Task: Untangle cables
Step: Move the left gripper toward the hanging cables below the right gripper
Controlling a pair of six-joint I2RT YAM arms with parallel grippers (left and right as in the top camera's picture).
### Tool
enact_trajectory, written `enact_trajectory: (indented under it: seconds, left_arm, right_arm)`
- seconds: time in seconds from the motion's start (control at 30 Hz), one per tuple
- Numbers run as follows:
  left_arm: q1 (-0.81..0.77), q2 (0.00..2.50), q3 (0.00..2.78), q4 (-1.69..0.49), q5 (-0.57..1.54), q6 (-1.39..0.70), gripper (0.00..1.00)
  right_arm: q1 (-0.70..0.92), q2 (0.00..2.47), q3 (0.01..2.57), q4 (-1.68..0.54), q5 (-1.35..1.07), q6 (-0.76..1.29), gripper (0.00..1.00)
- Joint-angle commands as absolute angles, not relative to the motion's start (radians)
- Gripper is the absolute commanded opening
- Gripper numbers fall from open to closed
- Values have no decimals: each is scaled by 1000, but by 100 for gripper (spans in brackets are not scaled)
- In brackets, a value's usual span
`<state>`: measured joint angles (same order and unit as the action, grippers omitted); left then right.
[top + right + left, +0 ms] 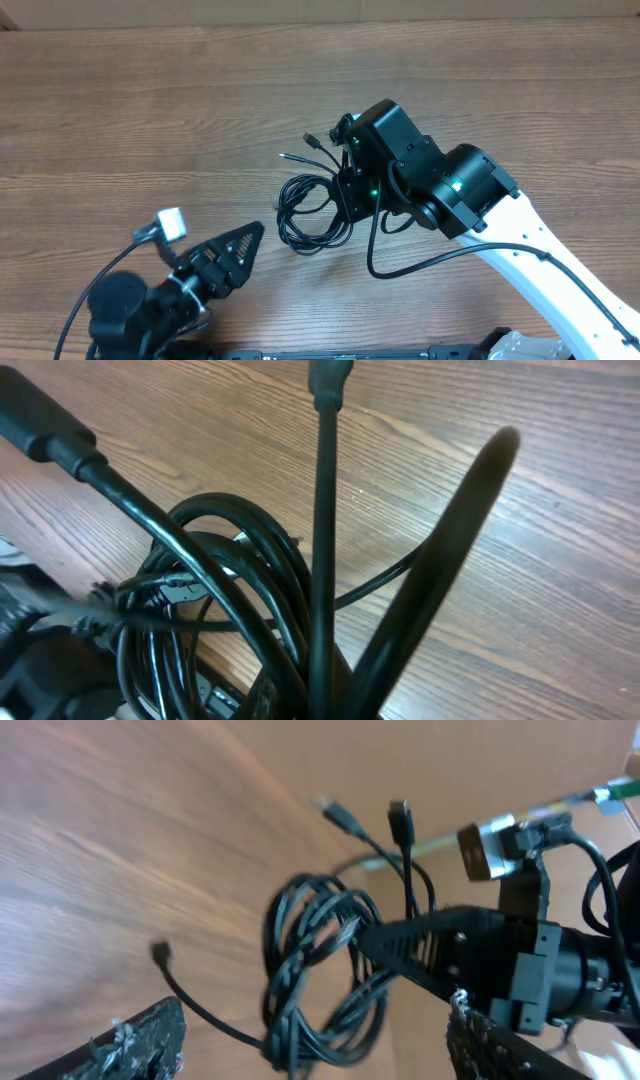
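Cables (308,212): a few thin black cords wound together in one loose coil held above the wooden table (120,120), about mid-table in the overhead view. Two plug tips (311,138) stick out of the coil toward 12 o'clock, side by side but not touching. The left wrist view shows a third plug end (160,952) sticking out in the air above the wood, apart from the coil.

Right gripper (350,195): at the coil's 3 o'clock edge, fingers pressed together on strands of the bundle. In the right wrist view the cords converge at the frame's bottom, where the fingers meet. The arm's white link (560,275) runs off toward 4 o'clock.

Left gripper (250,240): at 7 o'clock of the coil, near it but not touching. Its fingers (130,1045) are spread wide with nothing held between them.
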<state>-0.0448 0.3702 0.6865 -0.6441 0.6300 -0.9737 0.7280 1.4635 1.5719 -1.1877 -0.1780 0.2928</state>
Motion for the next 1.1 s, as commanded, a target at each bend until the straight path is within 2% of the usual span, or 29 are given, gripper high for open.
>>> enact_trajectory:
  seconds: [0.0, 0.1, 0.37, 0.53, 0.63, 0.8, 0.93, 1.07]
  left_arm:
    - [-39, 440, 683, -637, 799, -1036, 82]
    - [-39, 509, 683, -615, 896, -1031, 82]
    - [-39, 655, 683, -510, 1080, -842, 83]
    - [-39, 703, 683, -484, 1148, -671, 96]
    - [-39, 717, 683, -482, 1177, -522, 100]
    - [-39, 719, 683, -499, 1128, -336, 100]
    - [-39, 722, 683, -555, 985, -309, 100]
    - [-39, 732, 683, -602, 951, -241, 100]
  right_arm:
    - [728, 1456, 1604, -1174, -164, 256, 4]
    - [728, 1465, 1604, -1165, -154, 256, 4]
    - [728, 1485, 1604, -1155, -150, 256, 4]
    - [728, 1485, 1604, -1157, -149, 252, 4]
    - [728, 1485, 1604, -1157, -149, 252, 4]
    - [728, 1485, 1604, -1158, -150, 253, 4]
    - [728, 1485, 1604, -1158, -150, 252, 4]
    - [728, 1485, 1604, -1157, -150, 253, 4]
